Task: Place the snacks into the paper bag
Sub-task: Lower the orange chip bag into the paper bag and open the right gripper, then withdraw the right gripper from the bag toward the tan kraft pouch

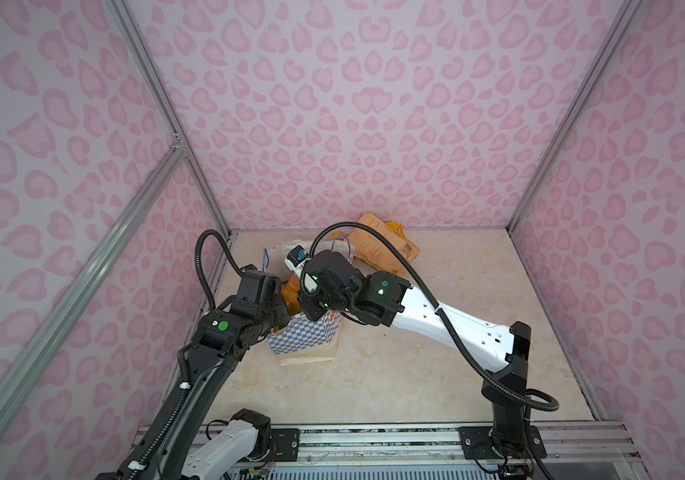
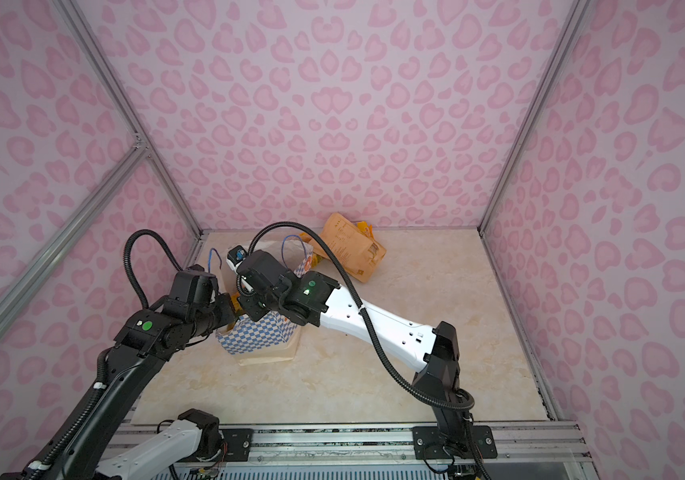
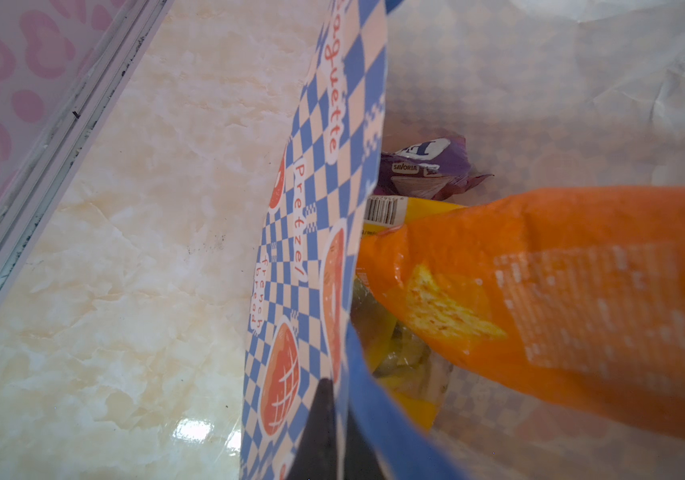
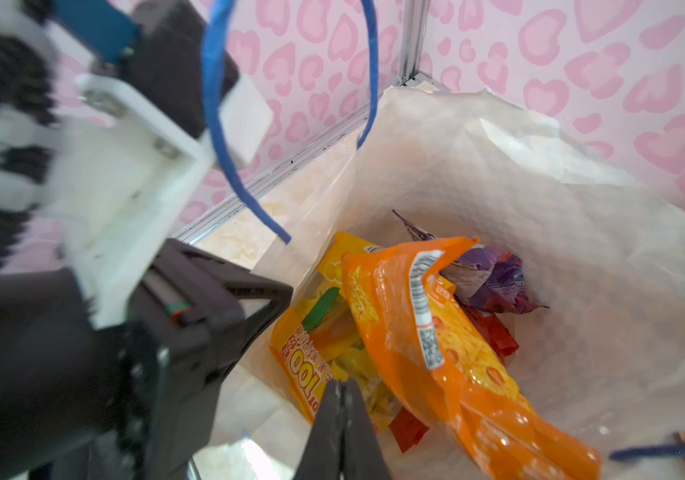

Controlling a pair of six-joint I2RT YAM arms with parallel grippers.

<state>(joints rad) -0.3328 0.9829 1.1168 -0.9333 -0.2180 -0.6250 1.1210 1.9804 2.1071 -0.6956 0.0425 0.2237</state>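
Observation:
The paper bag [image 1: 305, 338] [image 2: 259, 336] stands open at the left middle of the table in both top views, both wrists over its mouth. My left gripper [image 3: 334, 395] is shut on the paper bag's checkered wall [image 3: 311, 208], one finger on each side. My right gripper [image 4: 343, 384] hangs over the opening, shut with nothing in it. Inside the bag lie an orange packet [image 4: 428, 340] [image 3: 561, 291], a yellow packet [image 4: 311, 345], a purple packet [image 4: 494, 278] [image 3: 428, 166] and red packets [image 4: 494, 332]. The tan pouch [image 1: 382, 247] [image 2: 351, 247] lies at the back, a yellow packet [image 1: 395, 228] partly under it.
Pink heart-patterned walls with aluminium posts [image 1: 548, 166] close in the marble table [image 1: 436, 374] on three sides. The bag's blue cord handles [image 4: 212, 104] stick up beside the left arm's wrist [image 4: 83, 249]. The arms' base rail [image 1: 374, 440] runs along the front.

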